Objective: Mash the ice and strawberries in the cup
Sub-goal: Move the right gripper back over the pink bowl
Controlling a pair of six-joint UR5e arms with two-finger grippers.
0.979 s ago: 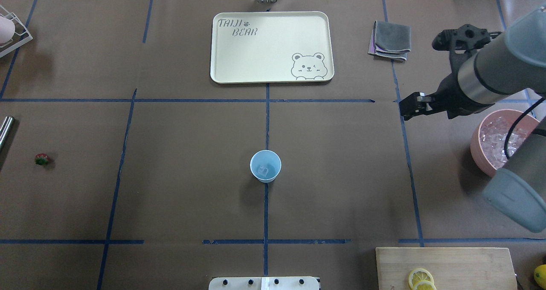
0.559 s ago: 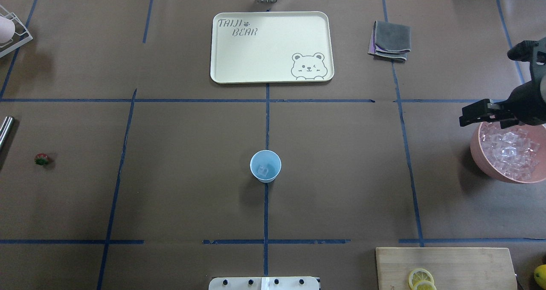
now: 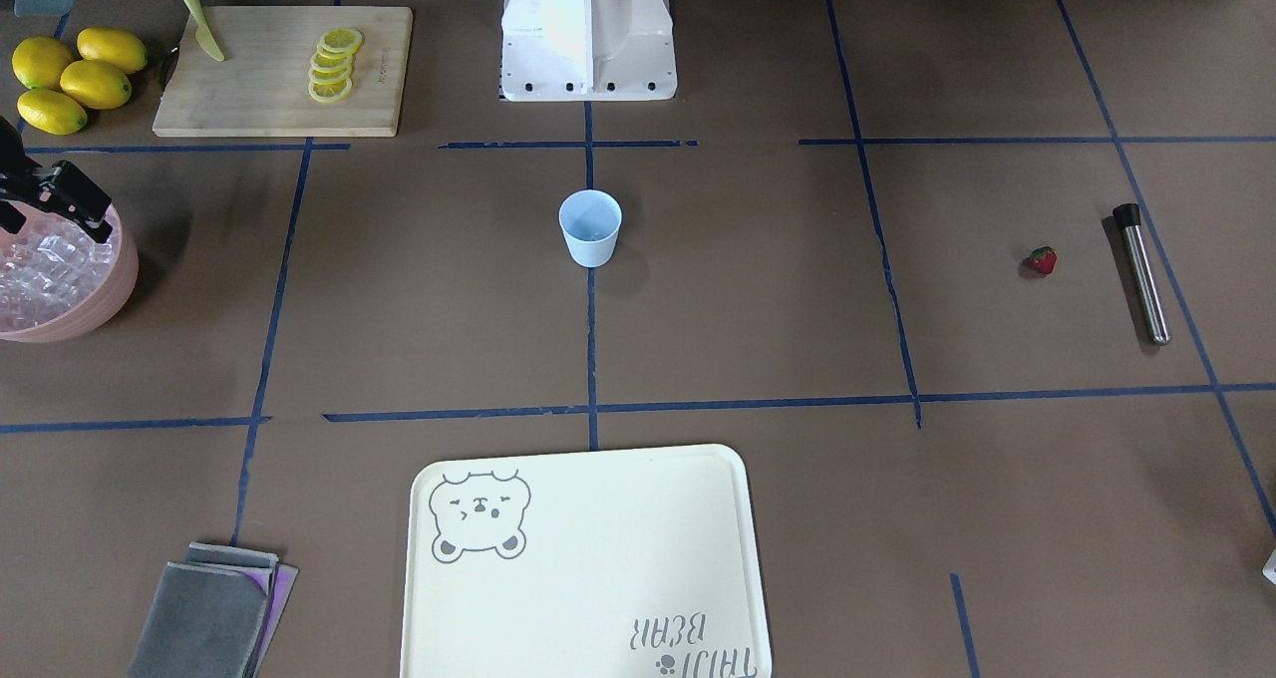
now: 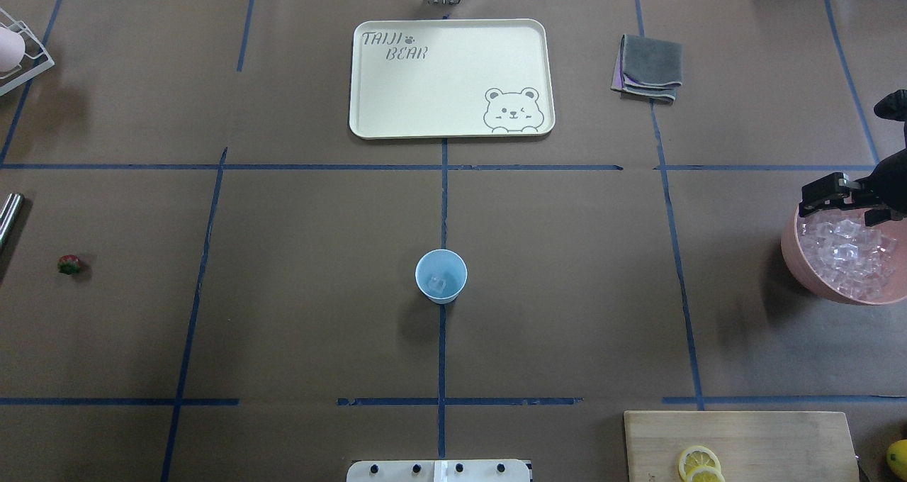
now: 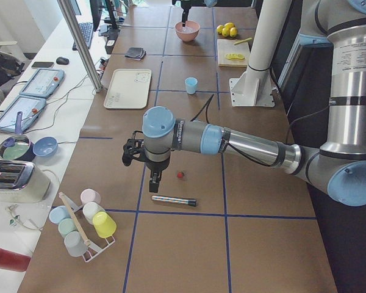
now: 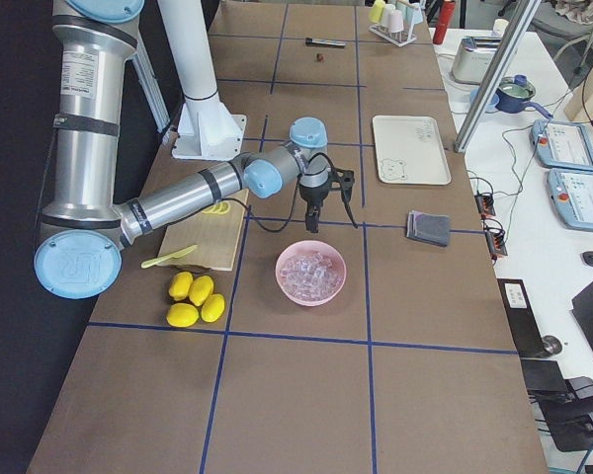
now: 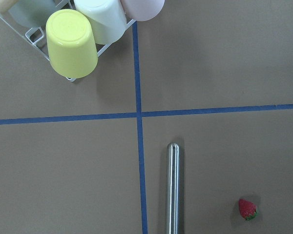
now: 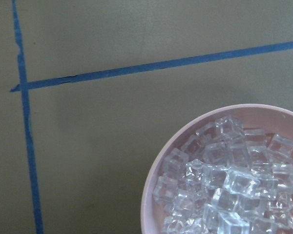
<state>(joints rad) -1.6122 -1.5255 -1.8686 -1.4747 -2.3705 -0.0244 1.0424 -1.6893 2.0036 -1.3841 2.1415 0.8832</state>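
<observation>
At the middle of the brown paper-covered tabletop (image 4: 319, 290), on a blue tape line, the cup (image 4: 441, 276) stands upright: a small, smooth, pale-blue tapered tumbler of plastic. One glassy cube lies at its bottom. The rest of the ice (image 8: 224, 190) is heaped in a round pink bowl (image 4: 792, 255) at the robot's right, a pile of clear, wet-looking, blocky pieces. The strawberry (image 4: 69, 264), red and dimpled with a green leafy cap, lies on bare paper well apart from the cup at the robot's left. Just beside it lies a polished steel rod (image 3: 1141, 277) with a black end. A matte cream tray (image 4: 397, 99) printed with a bear, a folded grey cloth (image 4: 648, 67) and a pale wooden board (image 3: 259, 90) carrying lemon slices (image 3: 334, 65) sit around the edges.

The right arm reaches out low with its wrist bent, so the right end effector (image 4: 843, 211) points straight down over the bowl's rim on the tray side. Its jaws appear spread, with nothing between them. The left arm lies stretched nearly level high above the tabletop. The left end effector (image 5: 155, 178) hangs downward well above the strawberry and the rod, touching neither; whether its jaws are apart or together cannot be told.
</observation>
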